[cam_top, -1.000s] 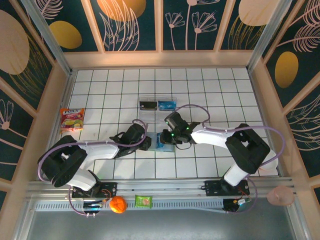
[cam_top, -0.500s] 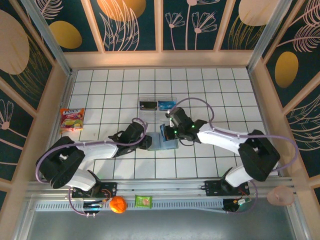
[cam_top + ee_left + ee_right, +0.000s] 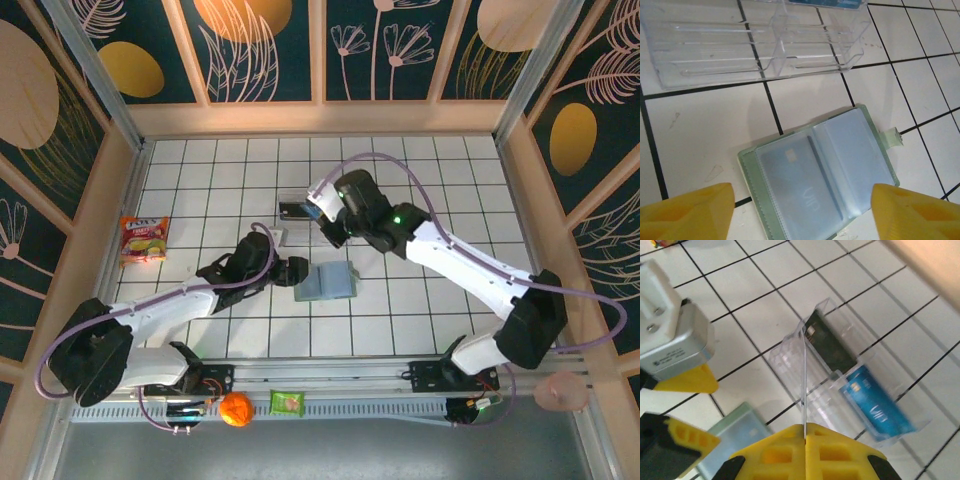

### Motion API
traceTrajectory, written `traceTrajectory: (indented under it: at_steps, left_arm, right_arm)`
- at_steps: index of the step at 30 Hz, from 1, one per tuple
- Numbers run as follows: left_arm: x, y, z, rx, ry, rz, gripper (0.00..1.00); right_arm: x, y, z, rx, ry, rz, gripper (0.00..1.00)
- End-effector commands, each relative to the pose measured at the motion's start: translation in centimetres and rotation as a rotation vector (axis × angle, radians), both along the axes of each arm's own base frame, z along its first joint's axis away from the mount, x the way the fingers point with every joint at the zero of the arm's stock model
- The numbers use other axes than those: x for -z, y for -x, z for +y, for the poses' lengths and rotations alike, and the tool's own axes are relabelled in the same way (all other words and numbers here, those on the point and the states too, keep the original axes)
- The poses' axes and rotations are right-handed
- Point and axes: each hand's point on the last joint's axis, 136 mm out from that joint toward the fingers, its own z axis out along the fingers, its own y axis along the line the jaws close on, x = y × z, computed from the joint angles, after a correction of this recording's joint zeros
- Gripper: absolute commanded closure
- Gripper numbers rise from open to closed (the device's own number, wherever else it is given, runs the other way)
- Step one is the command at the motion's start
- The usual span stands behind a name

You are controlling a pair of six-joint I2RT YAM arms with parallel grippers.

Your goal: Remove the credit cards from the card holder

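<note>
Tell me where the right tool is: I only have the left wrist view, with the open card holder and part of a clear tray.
Observer: The right tool hangs above the clear tray, on the far side of the card holder.
Operator: Is it carrying anything?
Observer: Yes. It is shut on a credit card, seen edge-on in its own wrist view.
Operator: What lies in the tray?
Observer: A black card in one compartment and a blue card in the next.
</note>
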Motion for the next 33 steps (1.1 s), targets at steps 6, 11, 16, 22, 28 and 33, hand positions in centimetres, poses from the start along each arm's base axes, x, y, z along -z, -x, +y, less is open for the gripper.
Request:
traceTrajectory:
  at_steps: [6,11,16,22,28,33]
  left_arm:
    - [-0.5,0.4,1.4,-0.031,-0.01,0.034,0.01]
    - [-1.4,0.1,2.3,-0.06,-0.015,0.027,0.01]
    - [-1.3,-0.1,3.2,-0.085,-0.019,0.043,0.01]
    - [-2.2,-0.7,3.6,-0.101,-0.019,0.044,0.01]
    - [-1.6,-1.2,3.8,-0.121,-0.026,0.072,0.01]
    - [-0.4,-1.2,3.9,-0.125,-0.042,0.111,0.01]
  right_arm:
    - [2.1,-4.1,-2.2,-0.1,0.323,0.021,1.0]
    - [3.1,-5.7,-1.7,-0.171,0.393,0.051,1.0]
    - [5.3,-8.2,-3.5,-0.161,0.49,0.085,1.0]
    - [6.2,-9.7,-4.1,-0.195,0.51,0.066,1.0]
    - [7.2,-10.2,-4.6,-0.208,0.548,0.032,1.0]
    - [7.8,-10.0,-4.9,-0.224,0.577,-0.015,1.0]
